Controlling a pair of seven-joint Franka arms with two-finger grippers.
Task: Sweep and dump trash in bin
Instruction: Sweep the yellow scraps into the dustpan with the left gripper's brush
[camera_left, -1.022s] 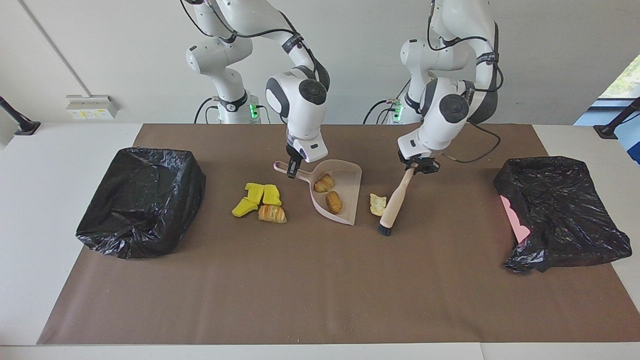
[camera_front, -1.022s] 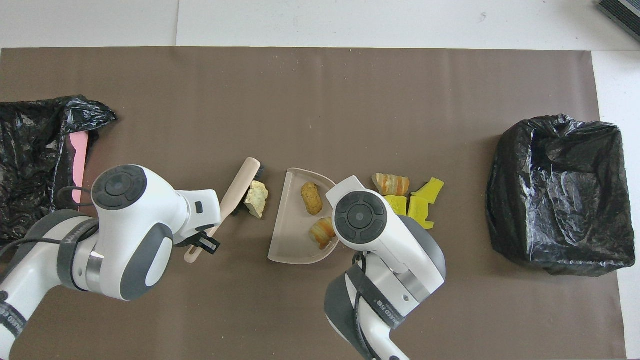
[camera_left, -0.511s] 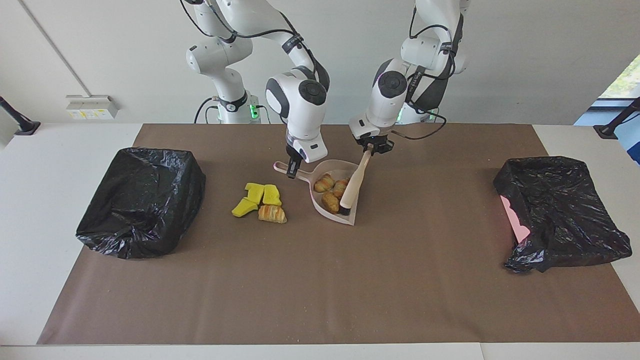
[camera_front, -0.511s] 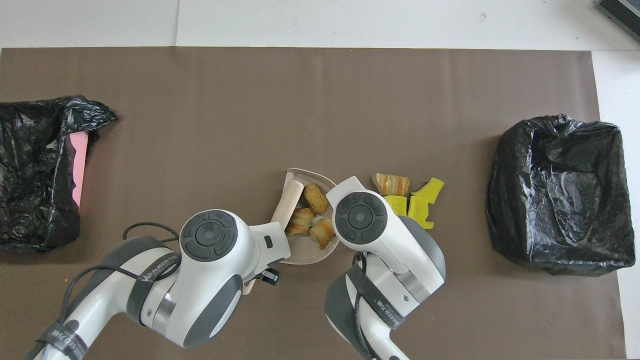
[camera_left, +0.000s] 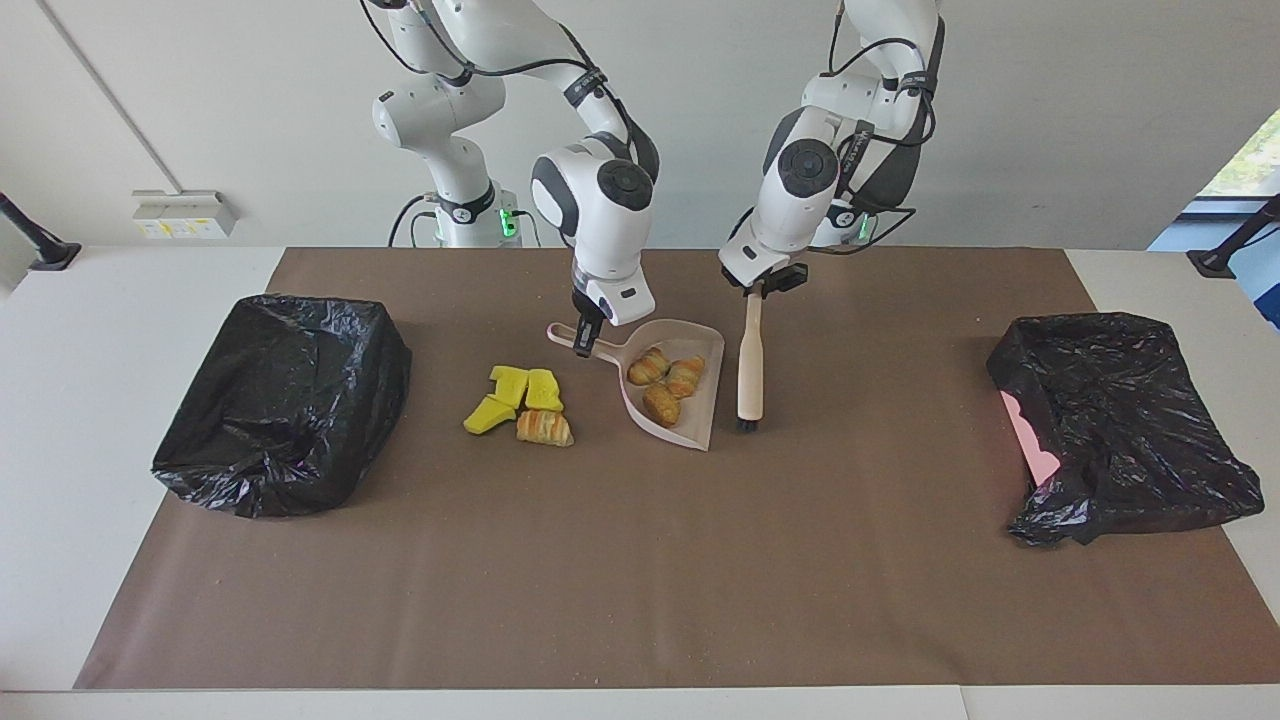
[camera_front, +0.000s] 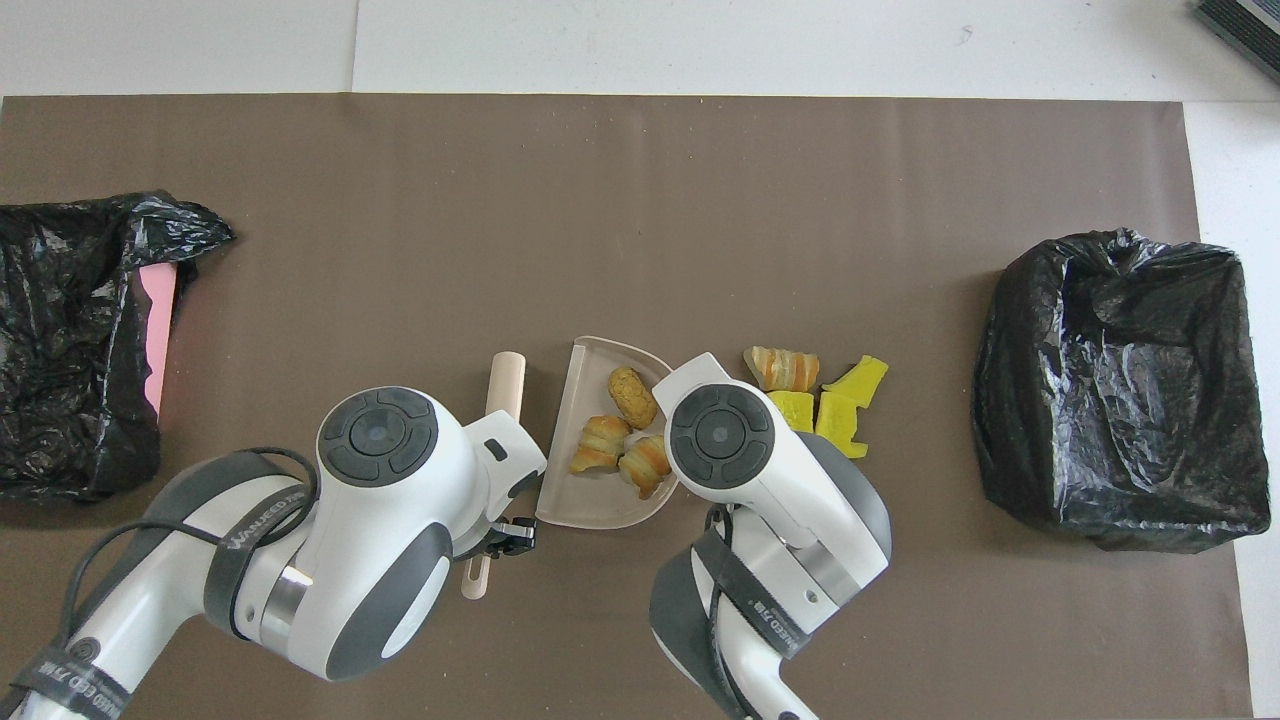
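Facing view | left gripper (camera_left: 757, 290) clamped brush (camera_left: 749, 360) beside dustpan (camera_left: 705, 425) | right gripper (camera_left: 586, 340) gripped dustpan handle | three pastries (camera_left: 667, 385) sat inside.

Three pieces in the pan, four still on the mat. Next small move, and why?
Probably set the brush in the left gripper down on the mat beside the dustpan: one pastry piece and three yellow chunks remain on the mat, toward the right arm's end. The right gripper holds the pan's handle.

dustpan handle (camera_left: 580, 343): hidden overhead by right arm | brush (camera_front: 503, 385): part hidden
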